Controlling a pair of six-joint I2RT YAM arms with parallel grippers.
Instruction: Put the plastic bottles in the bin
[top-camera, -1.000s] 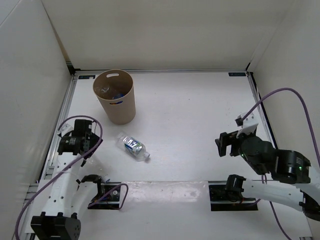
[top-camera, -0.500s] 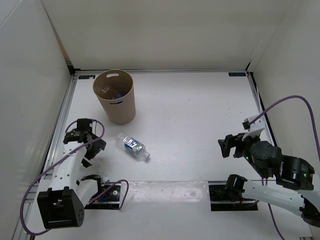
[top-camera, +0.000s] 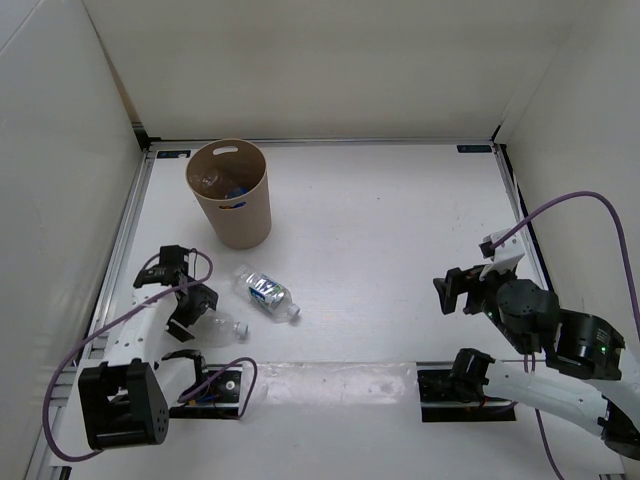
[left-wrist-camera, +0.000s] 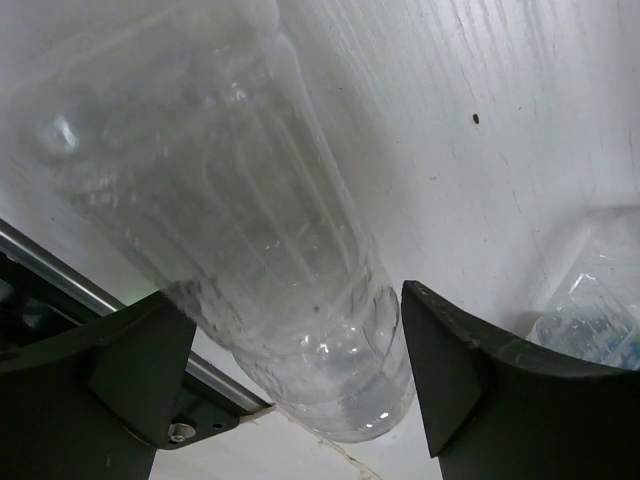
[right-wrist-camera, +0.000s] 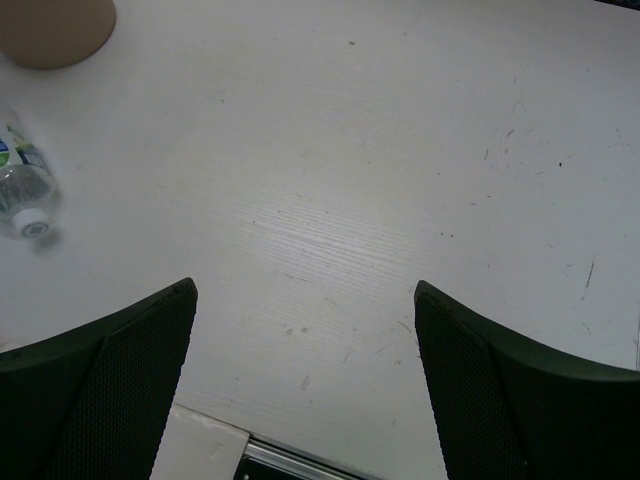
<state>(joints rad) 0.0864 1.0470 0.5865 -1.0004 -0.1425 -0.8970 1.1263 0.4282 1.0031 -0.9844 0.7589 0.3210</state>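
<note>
Left wrist view: left gripper straddled unlabelled clear bottle lying on table. Fingers were close on both sides; whether they actually gripped, unclear.
Top view showed white cap, blue-labelled bottle just beside, bin beyond with bottles inside.
Right gripper was wide apart over table.

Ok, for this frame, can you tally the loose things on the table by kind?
Plastic bottles lying on the table: 2, a blue-labelled bottle and a plain bottle between the fingers of the left pincer
Round tan bin: 1
Total: 3; what lies inside the bin is too unclear to count.
</note>
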